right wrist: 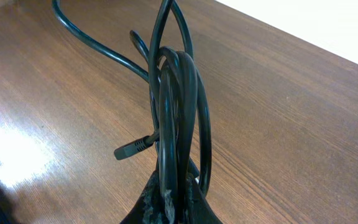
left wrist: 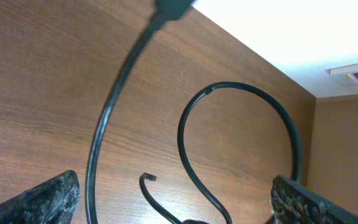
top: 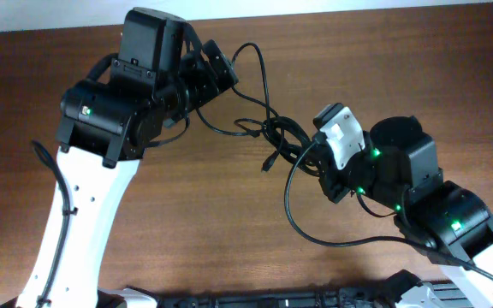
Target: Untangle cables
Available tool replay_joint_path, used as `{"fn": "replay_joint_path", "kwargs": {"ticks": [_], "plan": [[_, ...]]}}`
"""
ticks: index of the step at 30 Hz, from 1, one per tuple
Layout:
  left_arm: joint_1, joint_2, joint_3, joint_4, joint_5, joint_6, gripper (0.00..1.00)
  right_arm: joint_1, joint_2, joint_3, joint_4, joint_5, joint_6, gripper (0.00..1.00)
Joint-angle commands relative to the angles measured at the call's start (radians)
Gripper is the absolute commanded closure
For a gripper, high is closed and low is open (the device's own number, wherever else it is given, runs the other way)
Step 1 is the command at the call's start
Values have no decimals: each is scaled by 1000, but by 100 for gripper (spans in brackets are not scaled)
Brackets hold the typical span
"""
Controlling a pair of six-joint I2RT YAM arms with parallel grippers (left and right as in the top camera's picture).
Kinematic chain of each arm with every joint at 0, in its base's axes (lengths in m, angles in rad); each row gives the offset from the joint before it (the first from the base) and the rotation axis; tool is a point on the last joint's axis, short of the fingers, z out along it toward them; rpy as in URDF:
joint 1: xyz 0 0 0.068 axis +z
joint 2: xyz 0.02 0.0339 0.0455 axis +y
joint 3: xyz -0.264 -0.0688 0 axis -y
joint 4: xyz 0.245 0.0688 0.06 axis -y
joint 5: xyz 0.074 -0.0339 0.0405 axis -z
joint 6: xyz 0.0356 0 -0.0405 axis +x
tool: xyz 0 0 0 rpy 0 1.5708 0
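While the right gripper [right wrist: 171, 202] is clamped shut on the bunched cables [right wrist: 176, 93], the tangle stands up from its jaws over mid-table [top: 358, 51], between the two arms. Left gripper [left wrist: 176, 198], far left, is spread wide and holds nothing; a cable loop shows between its fingers, contact unclear.

Step in hand: bundle anchored, second grasp pending.

Next, by my judgement: close the left on that loop and draw it slowly far-left, away from the bundle.

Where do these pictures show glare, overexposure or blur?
Overhead: even light, the cables sharp, no strong glare. Left wrist: the area beyond the table is blown out white; the nearest cable is soft. Right wrist: a bright glare patch on the table at the left; the upper right corner is washed out.
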Motion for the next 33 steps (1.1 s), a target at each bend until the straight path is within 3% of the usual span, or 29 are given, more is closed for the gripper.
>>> {"fn": "replay_joint_path", "kwargs": {"ticks": [1,11,20,33], "plan": [[5,-5,18,2,-4,14,1,5,-6,13,11,-4,-40,96],[4,0,18,3,89,-41,3,5,-6,13,67,-43,-32,96],[3,12,18,2,89,-115,26,5,-6,13,86,-103,-32,96],[3,30,16,-32,96,-115,32,5,-6,14,180,-180,74,96]]}}
